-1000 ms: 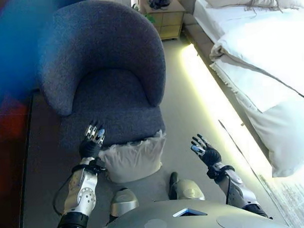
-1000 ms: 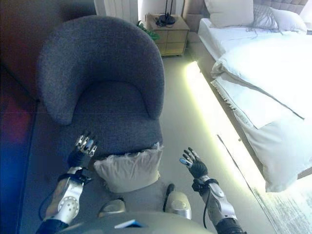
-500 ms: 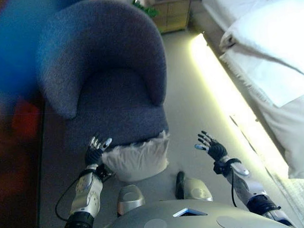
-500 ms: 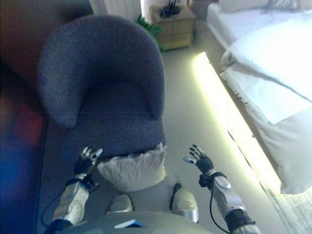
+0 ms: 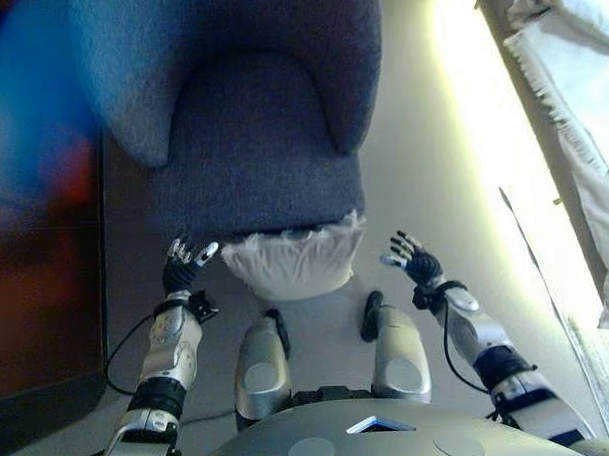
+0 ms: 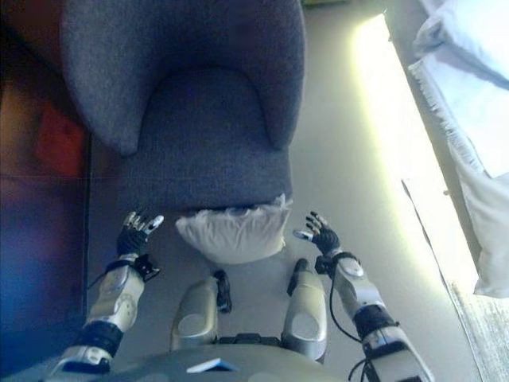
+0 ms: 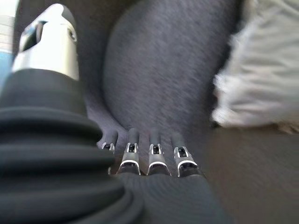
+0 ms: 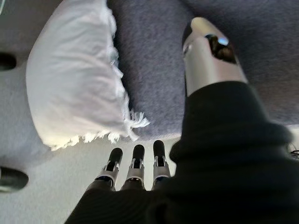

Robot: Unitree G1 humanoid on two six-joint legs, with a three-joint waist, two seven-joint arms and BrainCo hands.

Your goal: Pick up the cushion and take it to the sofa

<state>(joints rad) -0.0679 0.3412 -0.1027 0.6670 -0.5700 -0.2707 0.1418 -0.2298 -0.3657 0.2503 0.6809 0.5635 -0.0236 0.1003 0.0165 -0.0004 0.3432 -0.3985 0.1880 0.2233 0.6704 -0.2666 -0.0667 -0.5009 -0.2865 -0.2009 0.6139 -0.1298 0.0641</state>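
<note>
A white fringed cushion [image 5: 294, 261] lies on the floor, leaning against the front of a dark grey armchair [image 5: 254, 150]. My left hand [image 5: 184, 265] is open, just left of the cushion and apart from it. My right hand [image 5: 410, 260] is open, a little right of the cushion and apart from it. The cushion shows past the fingers in the left wrist view [image 7: 261, 88] and in the right wrist view [image 8: 74, 84]. Both hands hold nothing.
A bed with white bedding [image 5: 585, 88] stands at the right, with a bright light strip [image 5: 481, 112] along its base. A dark panel [image 5: 36, 287] lies at the left. Pale floor [image 5: 423, 184] runs between armchair and bed.
The camera has tilted down and come closer, so the armchair and cushion sit higher in view. Both hands have come nearer the cushion's sides and stay open.
</note>
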